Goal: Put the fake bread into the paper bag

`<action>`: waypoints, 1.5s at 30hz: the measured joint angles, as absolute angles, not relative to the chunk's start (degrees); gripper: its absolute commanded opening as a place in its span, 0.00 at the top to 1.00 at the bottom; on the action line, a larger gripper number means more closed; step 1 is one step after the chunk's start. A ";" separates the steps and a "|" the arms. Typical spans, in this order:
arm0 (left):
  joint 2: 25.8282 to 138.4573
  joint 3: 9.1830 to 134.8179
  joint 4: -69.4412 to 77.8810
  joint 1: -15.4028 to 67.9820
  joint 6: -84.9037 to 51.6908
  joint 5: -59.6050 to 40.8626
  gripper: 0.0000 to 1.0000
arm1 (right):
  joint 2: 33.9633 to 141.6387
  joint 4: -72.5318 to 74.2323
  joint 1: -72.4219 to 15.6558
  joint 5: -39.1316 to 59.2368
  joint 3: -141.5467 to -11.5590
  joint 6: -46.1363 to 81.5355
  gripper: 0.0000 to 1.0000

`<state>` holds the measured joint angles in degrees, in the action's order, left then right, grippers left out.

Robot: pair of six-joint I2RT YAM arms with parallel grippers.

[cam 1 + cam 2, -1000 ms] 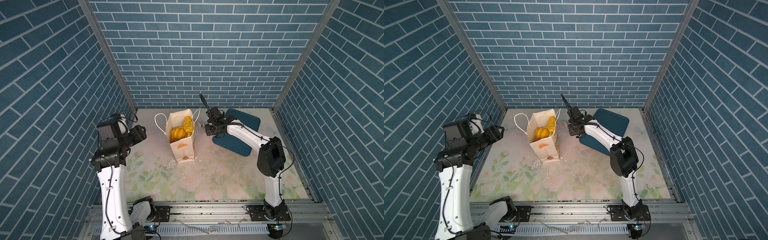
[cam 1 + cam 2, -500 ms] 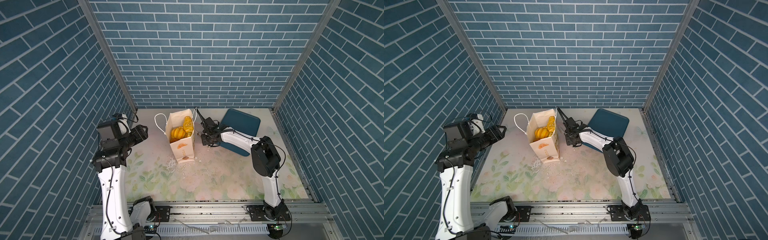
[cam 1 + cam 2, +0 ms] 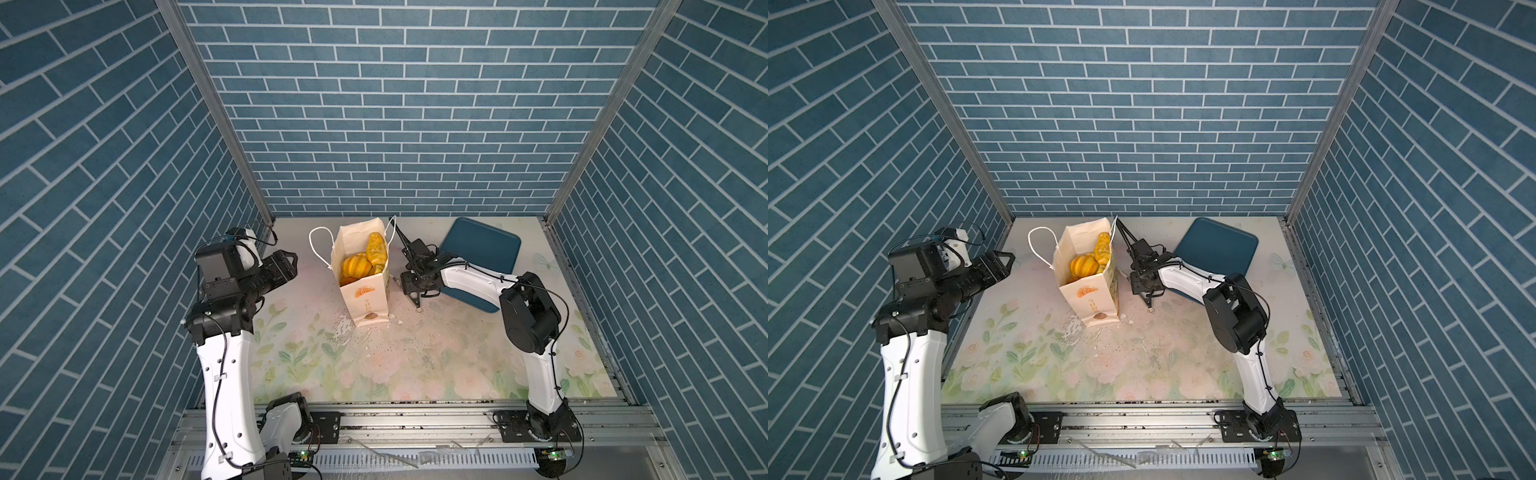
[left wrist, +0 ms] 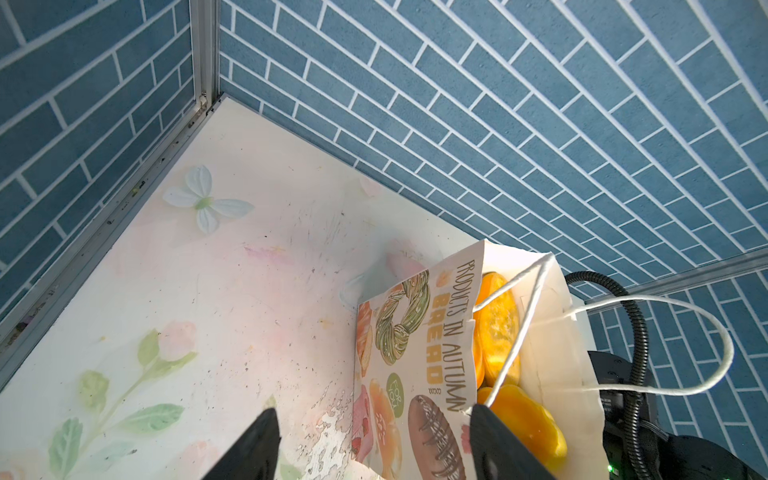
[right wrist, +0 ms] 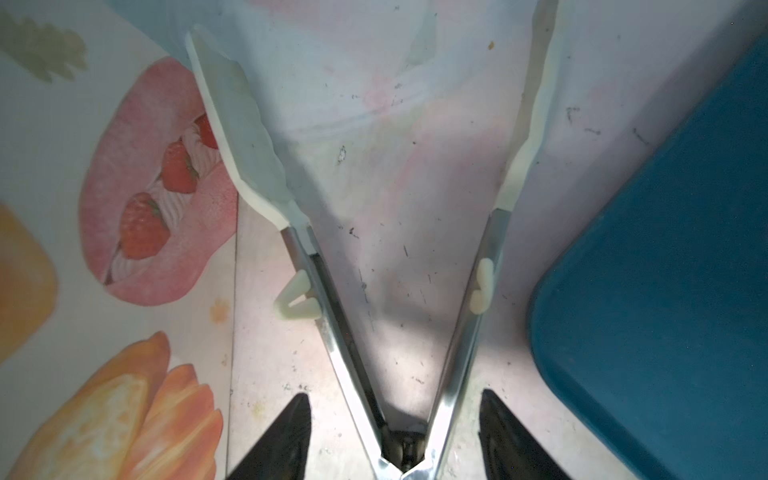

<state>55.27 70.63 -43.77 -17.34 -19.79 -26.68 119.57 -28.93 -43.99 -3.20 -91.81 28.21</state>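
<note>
On the floral table (image 3: 415, 357), the blue tray (image 3: 482, 249) lay at the back right; the bag (image 3: 365, 295) stood upright near it, mouth open; the bread (image 3: 357, 266) sat inside the bag; the left gripper (image 4: 374, 411) hovered beside the bag, fingers wide and empty; the right gripper (image 5: 395, 395) pointed down between bag and tray, fingers spread clear of the tongs (image 5: 343, 353) between them.

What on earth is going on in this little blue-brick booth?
Two robot arms are working beside a paper bag of fake bread. The bag stands upright on the table with several golden pieces inside. The right pincer is down between the bag and a blue tray, open around a pair of spread tongs. The left pincer hangs open, apart from the bag, holding nothing.
</note>
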 measured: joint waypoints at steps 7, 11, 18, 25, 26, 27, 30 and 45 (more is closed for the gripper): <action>55.27 70.63 -43.77 -17.34 -19.94 -26.89 0.26 | 114.39 -28.42 -43.83 -5.43 -88.73 28.01 0.34; 55.35 70.63 -43.72 -17.34 -19.92 -26.83 0.26 | 107.24 -28.27 -43.59 -9.47 -88.12 25.87 0.35; 56.14 70.00 -41.82 -17.34 -19.94 -26.61 0.26 | 90.70 -25.12 -41.36 -19.35 -85.71 19.77 0.35; 56.12 61.04 -32.01 -17.34 -19.84 -25.89 0.27 | 78.30 -21.12 -33.26 -26.63 -74.74 15.05 0.31; 56.14 59.24 -30.37 -17.34 -19.79 -25.30 0.27 | 76.93 -20.78 -31.90 -27.14 -72.42 14.66 0.30; 56.21 57.25 -28.49 -17.34 -19.66 -24.62 0.27 | 75.44 -20.18 -30.02 -27.57 -69.58 14.48 0.28; 56.27 50.94 -22.04 -17.34 -18.96 -21.89 0.27 | 71.83 -18.31 -24.75 -28.69 -61.21 13.85 0.25; 64.58 23.99 18.37 -12.43 -10.39 0.36 0.21 | 75.33 14.46 -10.26 -28.71 -31.24 8.38 0.07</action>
